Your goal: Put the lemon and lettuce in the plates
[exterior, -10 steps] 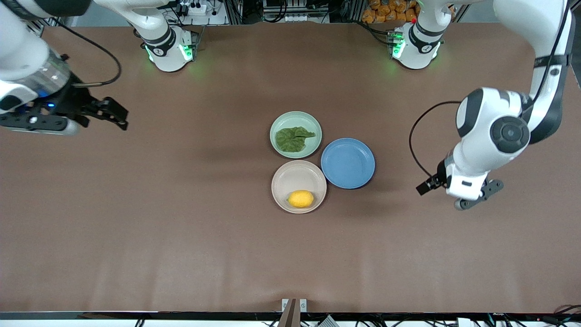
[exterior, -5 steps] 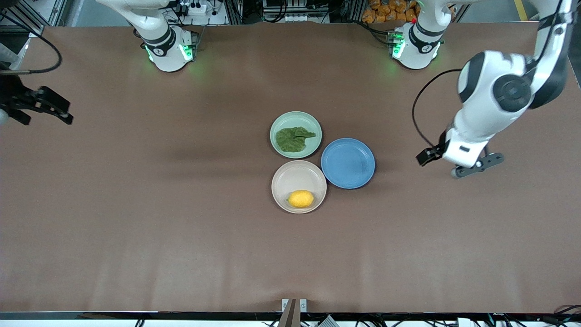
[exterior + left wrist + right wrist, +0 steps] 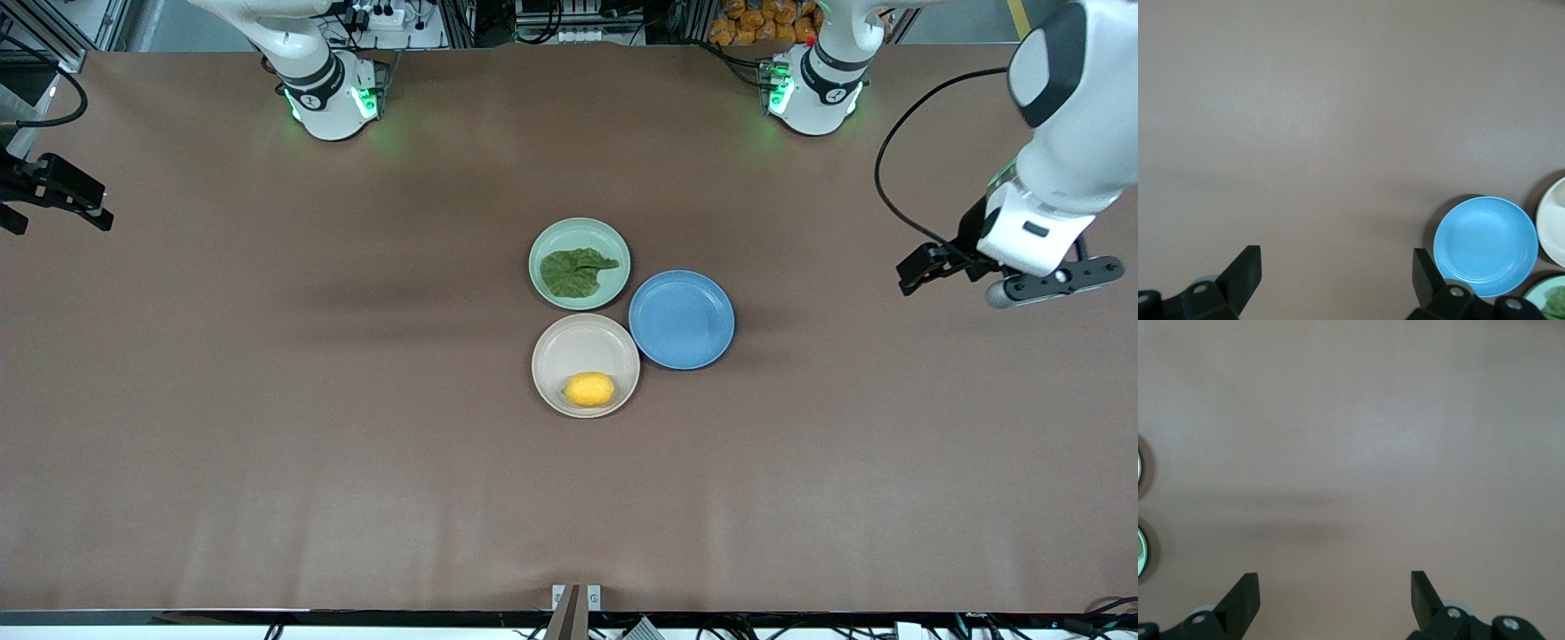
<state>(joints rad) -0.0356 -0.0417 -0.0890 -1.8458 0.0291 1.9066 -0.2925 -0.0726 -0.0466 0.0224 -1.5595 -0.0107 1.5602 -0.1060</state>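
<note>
The lemon (image 3: pixel 589 389) lies in the beige plate (image 3: pixel 569 347), near that plate's rim closest to the front camera. The lettuce (image 3: pixel 576 271) lies flat in the mint green plate (image 3: pixel 613 244), which is farther from the camera and touches the beige one. My left gripper (image 3: pixel 929 267) is open and empty, up in the air over bare table toward the left arm's end; it also shows in the left wrist view (image 3: pixel 1335 273). My right gripper (image 3: pixel 53 209) is open and empty at the right arm's end of the table; it also shows in the right wrist view (image 3: pixel 1335 593).
An empty blue plate (image 3: pixel 682 320) sits beside the other two, toward the left arm's end; it also shows in the left wrist view (image 3: pixel 1485 245). The brown table (image 3: pixel 356 462) is bare around the plates. The arm bases stand along the table's edge farthest from the camera.
The left gripper has risen and swung away from the plates toward the left arm's end. The right gripper has drawn back to the table's edge. Lemon, lettuce and plates have not moved.
</note>
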